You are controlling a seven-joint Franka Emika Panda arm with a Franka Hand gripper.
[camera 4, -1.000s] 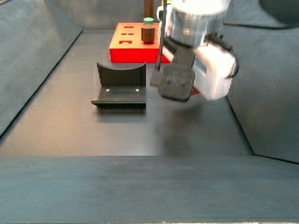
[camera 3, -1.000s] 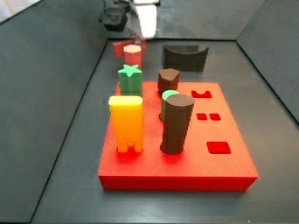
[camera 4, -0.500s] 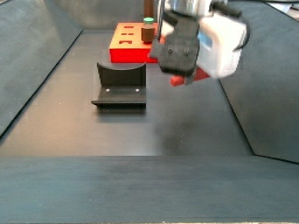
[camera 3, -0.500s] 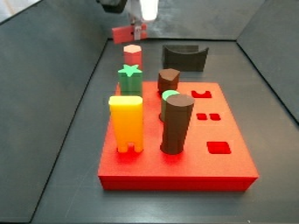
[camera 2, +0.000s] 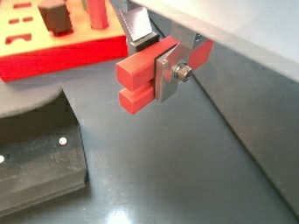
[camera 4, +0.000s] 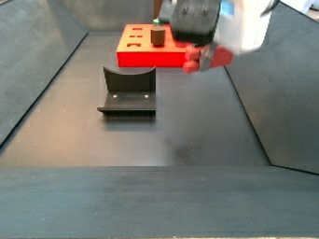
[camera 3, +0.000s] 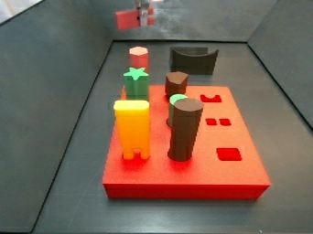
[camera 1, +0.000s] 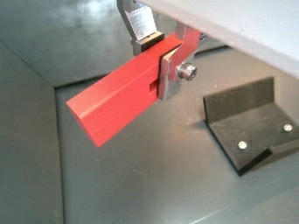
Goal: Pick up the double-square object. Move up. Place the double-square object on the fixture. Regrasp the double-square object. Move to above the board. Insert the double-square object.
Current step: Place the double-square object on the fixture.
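Gripper has risen since a second ago, jaws clamped across the double-square object, now held aloft to one side of the fixture; move-up looks nearly done, placing next.

The floor is a flat, dark grey sheet with a dull sheen, and in both side views it runs like the bottom of a trough. Plain grey walls rise and lean outward on either side: one wall meets the floor along a straight seam, and the facing wall does the same. A back wall of the same grey closes the far end. In a side view a faint soft patch of light lies on the floor, and a grey ledge crosses the near edge.
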